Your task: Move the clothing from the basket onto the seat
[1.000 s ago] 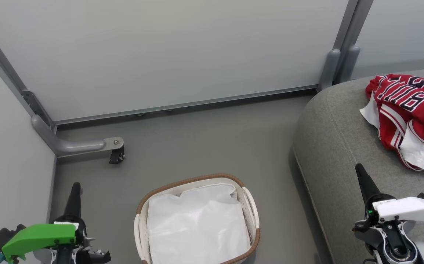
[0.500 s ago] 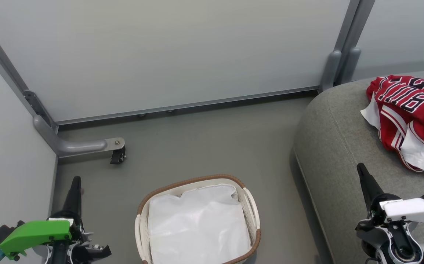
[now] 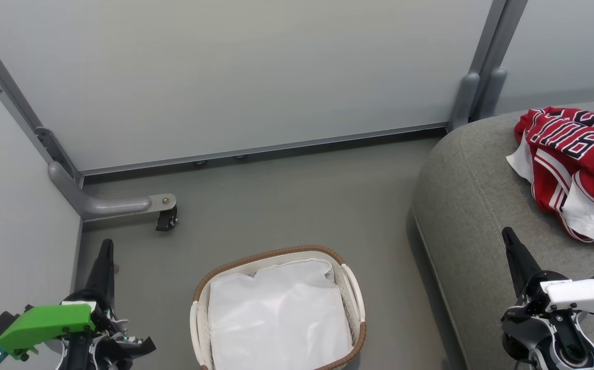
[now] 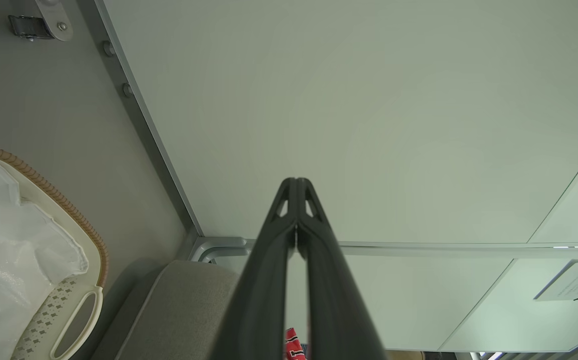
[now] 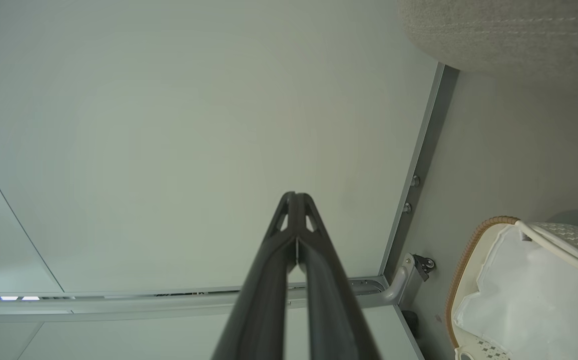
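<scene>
The red jersey clothing [image 3: 579,164] with white trim and black letters lies bunched on the grey sofa seat [image 3: 477,205] at the right. On the floor at bottom centre stands the white basket [image 3: 352,290] with a brown woven rim; inside it I see just its white liner [image 3: 276,318]. My left gripper [image 3: 105,246] is shut and empty at lower left, left of the basket. Over the sofa's front part, my right gripper [image 3: 507,235] is shut and empty, below and left of the clothing. The left wrist view shows shut fingertips [image 4: 296,182], the basket [image 4: 93,240] and a red scrap of clothing [image 4: 294,347].
Pale partition walls [image 3: 235,72] close off the back and left, with a metal foot and caster [image 3: 165,218] on the grey floor [image 3: 297,200]. A grey post [image 3: 474,92] stands beside the sofa's far corner. The right wrist view shows the basket [image 5: 469,260] and sofa edge [image 5: 509,35].
Both grippers have drawn slightly higher in the head view, the left one leaning a bit. The whole picture shifted slightly. Clothing, basket and sofa have not moved.
</scene>
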Tool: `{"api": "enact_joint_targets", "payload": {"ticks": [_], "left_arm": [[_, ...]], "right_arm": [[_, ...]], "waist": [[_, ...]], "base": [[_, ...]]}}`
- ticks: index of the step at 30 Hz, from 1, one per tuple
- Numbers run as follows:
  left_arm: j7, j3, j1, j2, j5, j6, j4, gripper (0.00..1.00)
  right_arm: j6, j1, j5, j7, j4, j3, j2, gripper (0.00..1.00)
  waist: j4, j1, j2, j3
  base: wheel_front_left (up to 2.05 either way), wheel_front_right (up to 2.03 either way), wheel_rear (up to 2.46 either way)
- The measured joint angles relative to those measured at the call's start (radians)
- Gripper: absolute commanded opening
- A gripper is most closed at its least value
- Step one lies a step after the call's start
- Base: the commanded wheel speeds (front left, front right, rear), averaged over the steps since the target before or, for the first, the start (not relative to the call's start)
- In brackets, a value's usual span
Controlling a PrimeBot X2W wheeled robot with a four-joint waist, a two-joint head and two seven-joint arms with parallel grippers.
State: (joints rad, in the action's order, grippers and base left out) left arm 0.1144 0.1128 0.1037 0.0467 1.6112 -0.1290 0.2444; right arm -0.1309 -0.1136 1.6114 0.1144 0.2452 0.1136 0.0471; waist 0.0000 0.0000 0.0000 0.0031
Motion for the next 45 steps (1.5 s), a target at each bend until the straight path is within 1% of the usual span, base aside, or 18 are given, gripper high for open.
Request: {"api": "enact_joint_targets", "payload": {"ticks": [45], "left_arm": [[0.0,0.0,0.0,0.0,0.0,0.0,0.0,0.0]], "right_arm": [[0.0,0.0,0.0,0.0,-0.001,0.0,0.0,0.0]], "waist": [[0.0,0.0,0.0,0.0]], "base": [[0.0,0.0,0.0]]}}
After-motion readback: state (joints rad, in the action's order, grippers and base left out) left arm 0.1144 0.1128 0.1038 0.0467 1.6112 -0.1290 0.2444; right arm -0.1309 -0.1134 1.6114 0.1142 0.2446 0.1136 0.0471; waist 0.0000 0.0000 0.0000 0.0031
